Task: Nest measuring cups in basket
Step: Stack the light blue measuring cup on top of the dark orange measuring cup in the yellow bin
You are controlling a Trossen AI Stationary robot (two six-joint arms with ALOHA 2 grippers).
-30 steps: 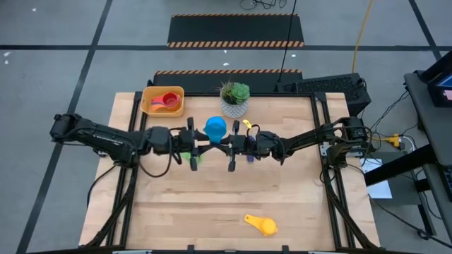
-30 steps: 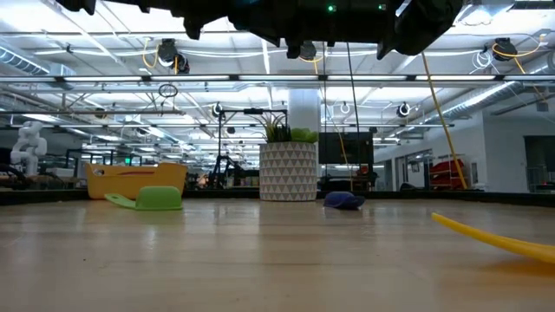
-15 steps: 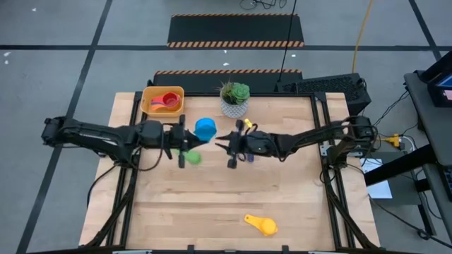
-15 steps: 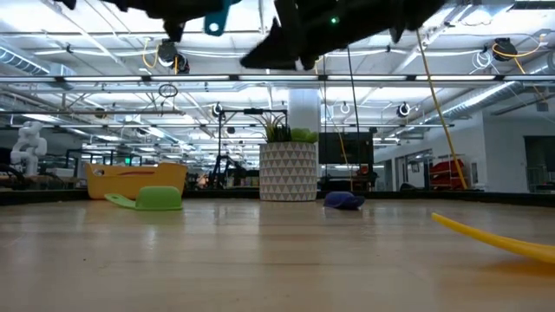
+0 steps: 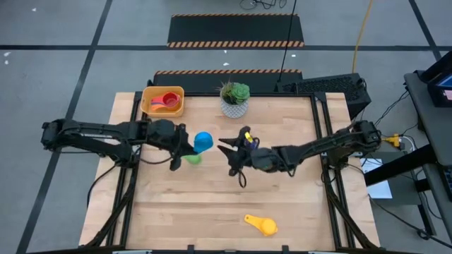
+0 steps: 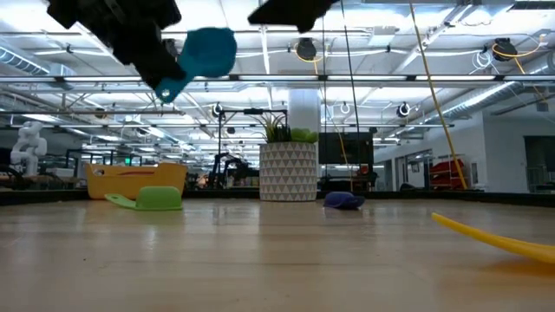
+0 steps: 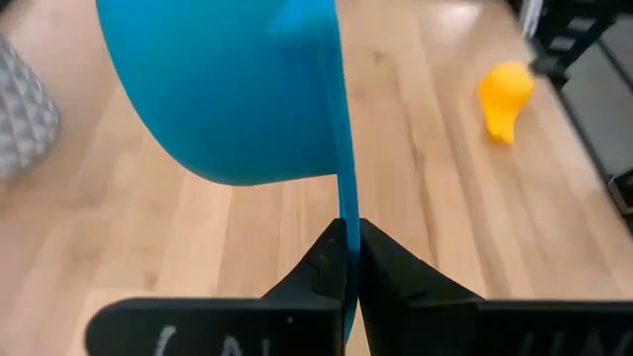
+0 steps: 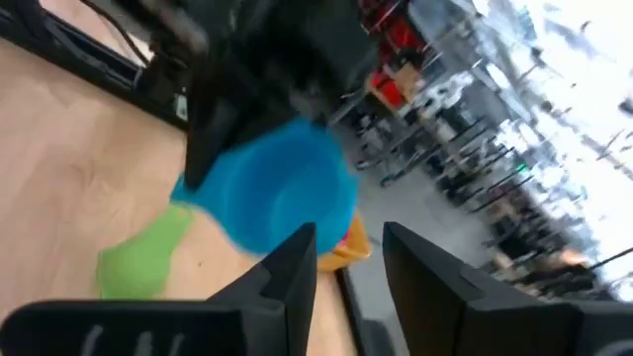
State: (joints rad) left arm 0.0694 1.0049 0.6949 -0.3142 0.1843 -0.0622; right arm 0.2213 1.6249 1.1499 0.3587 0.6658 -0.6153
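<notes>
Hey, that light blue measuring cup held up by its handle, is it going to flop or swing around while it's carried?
Probably stiff: the light blue cup sticks straight out from the left gripper, jaws shut on its thin handle, without sagging. It looks light, thin plastic. The narrow edge grip might let it pivot if bumped.

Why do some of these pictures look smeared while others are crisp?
In the right wrist view the light blue cup and the room behind it are streaked with motion blur. In the left wrist view the cup, pinched by its handle in the left hand, looms crisp, while the yellow cup reads softer. The low view shows the basket sharply under bright ceiling lights.
</notes>
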